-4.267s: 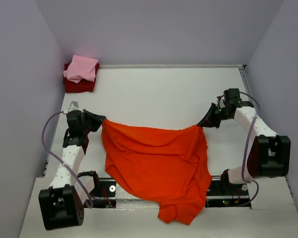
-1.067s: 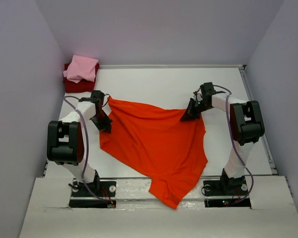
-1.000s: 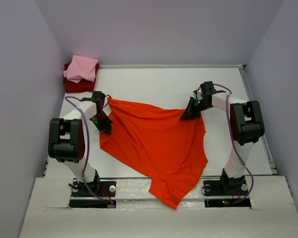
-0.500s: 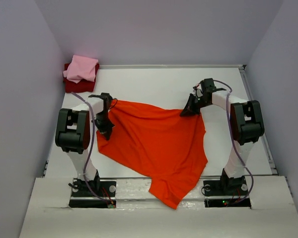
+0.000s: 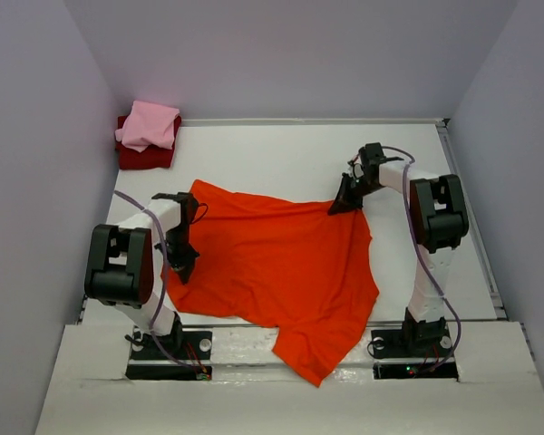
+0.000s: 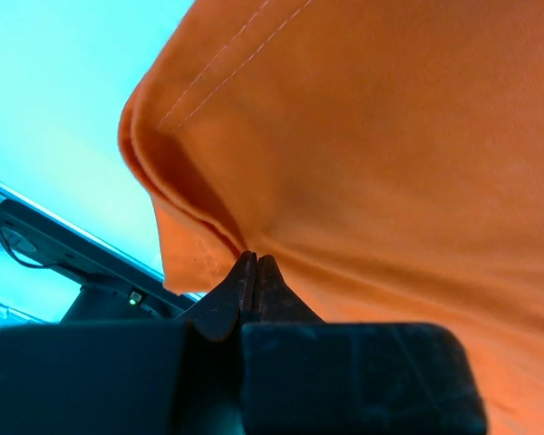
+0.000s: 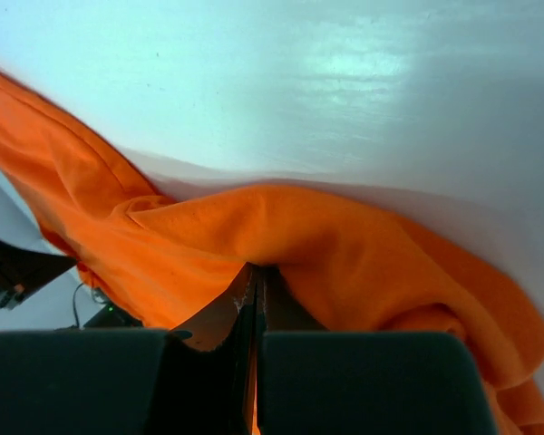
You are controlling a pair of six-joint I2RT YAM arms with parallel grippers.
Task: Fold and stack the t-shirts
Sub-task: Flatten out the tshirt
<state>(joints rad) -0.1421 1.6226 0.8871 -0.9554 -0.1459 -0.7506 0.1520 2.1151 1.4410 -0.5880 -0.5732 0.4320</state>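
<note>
You have both grippers clamped on the orange-red t-shirt point(image 5: 281, 272). The left gripper point(image 5: 179, 269) pinches a doubled hem at the garment's 8 o'clock edge, and the right gripper point(image 5: 342, 203) pinches a bunched fold at its 1 o'clock corner. In both wrist views the jaws are pressed together on thin cloth. The shirt lies spread and rumpled across the middle of the table point(image 5: 281, 149), and its 6 o'clock end hangs over the near edge, draped across the rail point(image 5: 227, 337) that carries the arms. That overhang is your first worry: if you pull toward 12 o'clock quickly, the hanging tail may catch on the rail and jerk a pinch loose. The grips themselves look shallow, with only the fingertips on a seam, so uneven pulling between the two sides could let one corner slide out and leave the shirt lopsided. The two holds also sit at very different depths on the table, the left toward 6 o'clock and the right toward 12. Any stretch will therefore likely run diagonally and set a skewed crease rather than a square fold. Watch too the folded pink t-shirt point(image 5: 150, 124) resting on the dark red t-shirt point(image 5: 145, 159) in the 11 o'clock corner. A wide sweep of the left gripper toward it could knock that stack apart.
</note>
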